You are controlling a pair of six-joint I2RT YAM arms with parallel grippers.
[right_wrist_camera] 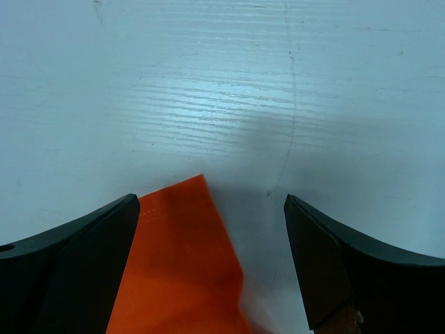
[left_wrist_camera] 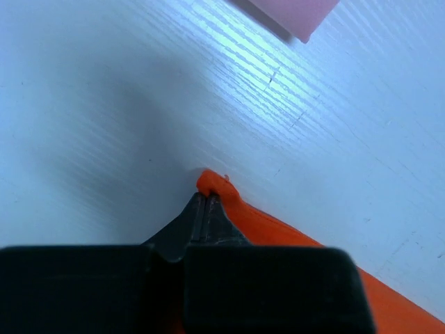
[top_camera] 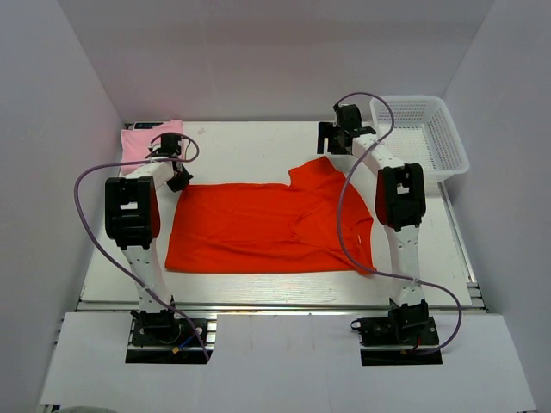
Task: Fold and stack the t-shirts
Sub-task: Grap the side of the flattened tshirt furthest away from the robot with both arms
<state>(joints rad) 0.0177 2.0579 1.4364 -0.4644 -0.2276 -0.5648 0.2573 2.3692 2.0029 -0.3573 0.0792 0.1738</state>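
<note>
The orange-red t-shirt (top_camera: 267, 225) lies spread flat across the middle of the table. My left gripper (top_camera: 179, 178) is shut on its far left corner (left_wrist_camera: 217, 186), low at the table. My right gripper (top_camera: 331, 142) is open just above the shirt's far right corner, whose tip (right_wrist_camera: 182, 243) lies between the wide-apart jaws, nearer the left one. The pale pink folded t-shirt (top_camera: 142, 141) lies at the far left corner of the table; one of its corners shows in the left wrist view (left_wrist_camera: 295, 14).
A white plastic mesh basket (top_camera: 422, 134) stands at the far right of the table. White walls close in the table on the left, back and right. Purple cables loop from both arms.
</note>
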